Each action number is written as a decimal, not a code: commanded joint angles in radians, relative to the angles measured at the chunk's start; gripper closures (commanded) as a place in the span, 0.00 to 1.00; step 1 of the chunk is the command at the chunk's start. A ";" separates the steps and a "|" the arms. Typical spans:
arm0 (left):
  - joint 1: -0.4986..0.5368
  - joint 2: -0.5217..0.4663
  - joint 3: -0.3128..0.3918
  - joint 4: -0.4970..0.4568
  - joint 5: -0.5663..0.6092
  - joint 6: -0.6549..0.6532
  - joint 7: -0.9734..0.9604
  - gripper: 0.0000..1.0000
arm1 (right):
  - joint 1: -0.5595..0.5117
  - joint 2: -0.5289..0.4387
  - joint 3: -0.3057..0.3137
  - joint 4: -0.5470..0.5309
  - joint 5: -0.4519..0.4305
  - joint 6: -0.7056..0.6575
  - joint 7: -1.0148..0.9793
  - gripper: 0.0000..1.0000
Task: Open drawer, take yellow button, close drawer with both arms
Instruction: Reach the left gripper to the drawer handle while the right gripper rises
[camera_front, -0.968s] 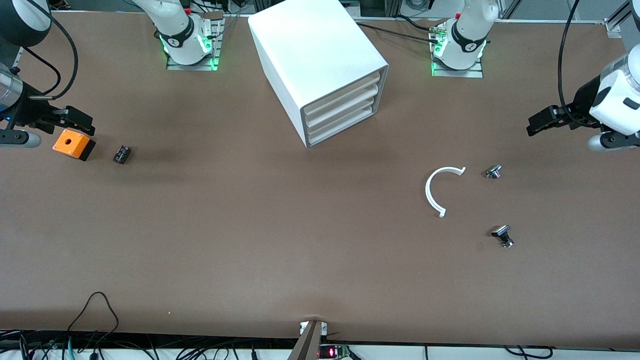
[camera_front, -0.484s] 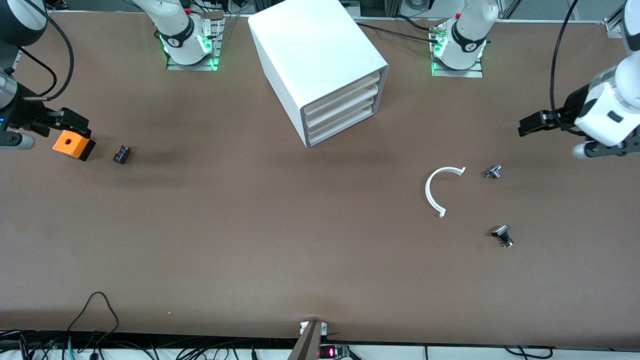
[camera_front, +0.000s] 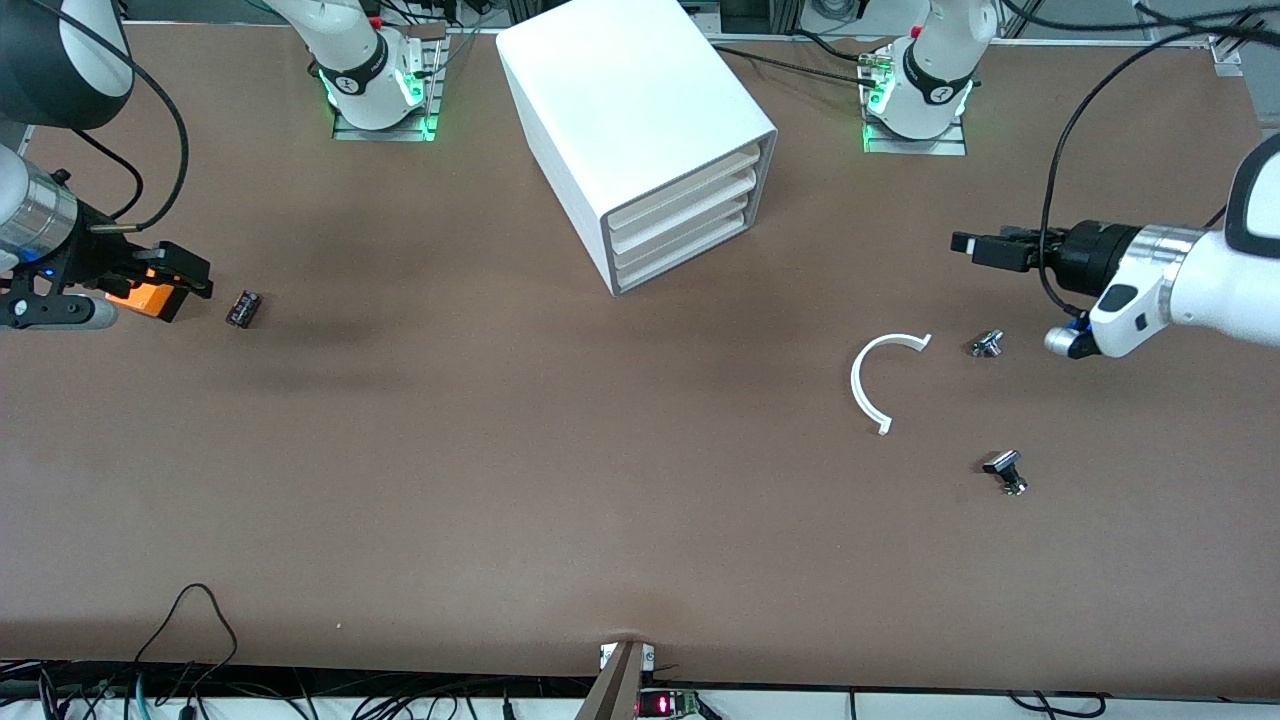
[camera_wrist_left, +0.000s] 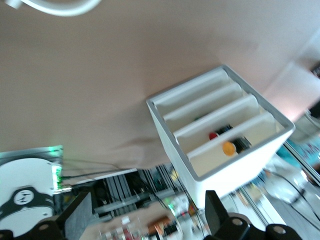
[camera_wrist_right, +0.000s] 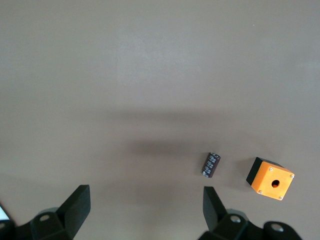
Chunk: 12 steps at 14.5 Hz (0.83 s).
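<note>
The white cabinet (camera_front: 640, 110) stands at the robots' side of the table, mid-table, with its stacked drawers (camera_front: 680, 225) all pushed in. In the left wrist view the drawer fronts (camera_wrist_left: 220, 125) face the camera, and the button's orange cap (camera_wrist_left: 229, 148) shows inside one of the upper drawers. My left gripper (camera_front: 965, 243) is open and empty in the air, pointing at the drawer fronts from the left arm's end; its fingers (camera_wrist_left: 215, 210) stand wide apart. My right gripper (camera_front: 195, 275) is open and empty over the orange cube (camera_wrist_right: 270, 179).
A small black block (camera_front: 243, 308) lies beside the orange cube (camera_front: 150, 298). A white half ring (camera_front: 868, 385) and two small metal parts (camera_front: 987, 343) (camera_front: 1006, 472) lie on the table toward the left arm's end.
My left arm has swung its gripper from the table's end toward the cabinet's drawer fronts. My right gripper has shifted slightly, now over the orange cube.
</note>
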 joint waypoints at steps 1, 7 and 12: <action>-0.018 0.061 -0.013 -0.091 -0.069 -0.007 0.167 0.00 | 0.016 0.007 -0.002 0.022 0.020 -0.010 -0.024 0.00; -0.066 0.145 -0.071 -0.289 -0.313 0.083 0.492 0.00 | 0.106 0.014 0.005 0.023 0.080 -0.022 -0.087 0.00; -0.090 0.153 -0.169 -0.412 -0.470 0.195 0.723 0.00 | 0.235 0.077 0.005 0.040 0.066 -0.020 -0.071 0.00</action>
